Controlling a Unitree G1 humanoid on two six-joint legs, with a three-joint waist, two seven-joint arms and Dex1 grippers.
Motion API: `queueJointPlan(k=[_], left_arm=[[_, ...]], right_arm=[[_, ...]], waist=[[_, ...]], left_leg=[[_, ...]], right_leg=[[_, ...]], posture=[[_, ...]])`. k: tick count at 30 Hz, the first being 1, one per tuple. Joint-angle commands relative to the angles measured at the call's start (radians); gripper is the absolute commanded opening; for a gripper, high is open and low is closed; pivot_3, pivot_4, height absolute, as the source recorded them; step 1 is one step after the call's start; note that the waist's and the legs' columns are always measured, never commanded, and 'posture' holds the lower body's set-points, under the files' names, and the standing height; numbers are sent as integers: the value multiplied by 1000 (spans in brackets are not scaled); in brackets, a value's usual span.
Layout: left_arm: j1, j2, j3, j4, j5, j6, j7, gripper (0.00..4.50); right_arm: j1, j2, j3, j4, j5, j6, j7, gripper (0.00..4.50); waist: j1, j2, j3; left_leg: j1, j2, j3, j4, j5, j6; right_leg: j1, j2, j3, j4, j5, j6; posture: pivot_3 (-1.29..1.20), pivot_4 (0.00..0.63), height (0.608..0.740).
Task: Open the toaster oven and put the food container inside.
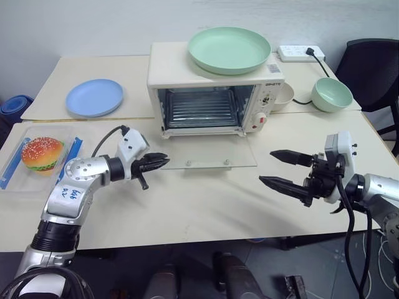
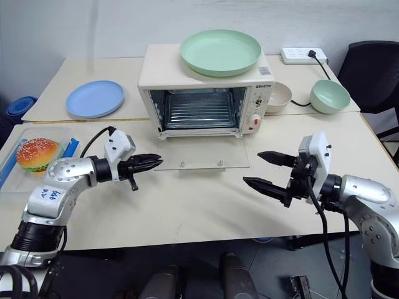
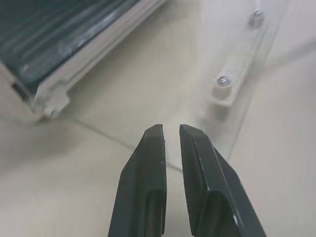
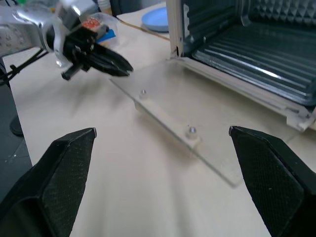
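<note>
Oven (image 1: 215, 87) sits mid-table w/ its glass door (image 1: 209, 152) dropped flat on the tabletop, rack inside bare, green plate (image 1: 229, 50) on top. Container (image 1: 38, 157) w/ the burger is at the table's left edge, well apart from the oven. Left gripper (image 1: 163, 162) is nearly clenched, holding nothing, tips right at the door's left front corner. Right gripper (image 1: 282, 169) is spread wide, empty, off the door's right edge, bare table between them.

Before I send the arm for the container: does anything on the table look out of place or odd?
One thing: a green plate sits on top of the toaster oven, an odd spot if it heats. The glass door lies flat open; the food container sits undisturbed.
</note>
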Motion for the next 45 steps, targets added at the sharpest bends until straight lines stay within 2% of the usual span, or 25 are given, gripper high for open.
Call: queueJointPlan(k=[1, 4, 6, 9, 12, 16, 18, 20, 22, 25, 31, 36, 43, 45], left_arm=[[27, -8, 13, -24, 23, 23, 48, 559], [77, 0, 71, -93, 3, 78, 85, 559], [124, 1, 159, -166, -38, 145, 123, 559], [191, -41, 369, -314, -166, 323, 217, 1113], [240, -123, 601, -467, -285, 509, 356, 2020], [242, -300, 890, -643, -436, 719, 574, 3256], [216, -395, 1035, -706, -464, 806, 699, 3839], [150, -458, 1234, -715, -486, 889, 809, 4450], [97, -476, 1352, -718, -488, 962, 861, 4450], [-15, -454, 1465, -701, -435, 1087, 905, 4450], [-121, -390, 1519, -590, -346, 1133, 983, 4450], [-171, -323, 1437, -382, -228, 1133, 1063, 4450], [-248, -213, 1337, -158, -103, 1133, 1059, 4450], [-273, -189, 1337, -107, -65, 1132, 1059, 4077]], right_arm=[[-68, 3, 41, 11, 10, -17, 11, 4500], [-139, 11, 95, 52, -11, -31, 28, 4500], [-189, 19, 127, 80, -15, -35, 47, 4500], [-248, 28, 170, 114, -20, -41, 83, 4500], [-294, 35, 206, 150, -22, -44, 127, 4500], [-357, 55, 261, 212, -45, -57, 185, 4500], [-387, 72, 288, 246, -64, -74, 210, 4500], [-418, 94, 310, 282, -82, -87, 228, 4500], [-433, 106, 321, 304, -95, -94, 240, 4500], [-440, 119, 337, 323, -112, -107, 255, 4500], [-436, 139, 328, 324, -124, -106, 244, 4500], [-398, 140, 304, 273, -111, -85, 206, 4500], [-348, 130, 258, 201, -77, -47, 146, 4500], [-329, 128, 245, 174, -66, -36, 129, 4500]], waist=[[0, 0, 0], [-4, 0, 0], [-2, 0, 0], [-5, 0, 0], [0, 0, 0], [3, -1, 0], [2, -2, -1], [2, -3, -1], [2, -4, -1], [2, -4, -2], [2, -6, -2], [1, -6, -2], [0, -6, -2], [0, -6, -2]], left_leg=[[0, 0, 0, 0, 0, 0], [0, 0, 0, 0, -1, 0], [0, 0, 0, -1, -1, 0], [-1, 1, 0, -1, -1, 0], [-4, 2, -5, 0, -1, 0], [-7, 0, -5, 4, -2, -1], [-8, 0, -5, 6, -2, -1], [-7, -1, -4, 8, -2, -1], [-7, 0, -4, 8, -2, -1], [-6, 0, -4, 8, -2, -2], [-7, -1, -4, 8, -2, -3], [-6, 0, -4, 7, -3, -5], [-7, 0, -4, 7, -3, -5], [-7, 0, -4, 7, -3, -5]], right_leg=[[0, -1, 0, 0, 0, 0], [0, -3, 0, 1, 0, 0], [-1, -4, 1, 1, 0, 0], [-2, -4, 1, 1, 0, -1], [-3, -4, 1, 1, 0, -1], [-3, -6, 0, 1, 1, 0], [-3, -6, -1, 0, 2, 1], [-2, -5, -2, 0, 3, 2], [-2, -3, -4, 1, 3, 1], [-2, -1, -5, 1, 4, 1], [-2, 1, -5, 1, 4, 1], [-3, -2, -5, 1, 3, 0], [-3, -3, -5, 1, 3, 0], [-3, -4, -5, 1, 3, 0]], posture=[[0, 150, 740], [0, 150, 740], [0, 150, 740], [0, 150, 740], [0, 150, 740], [0, 150, 740], [0, 150, 740], [0, 150, 740], [0, 150, 740], [0, 150, 740], [0, 150, 740], [0, 150, 740], [0, 150, 740], [0, 150, 740]])
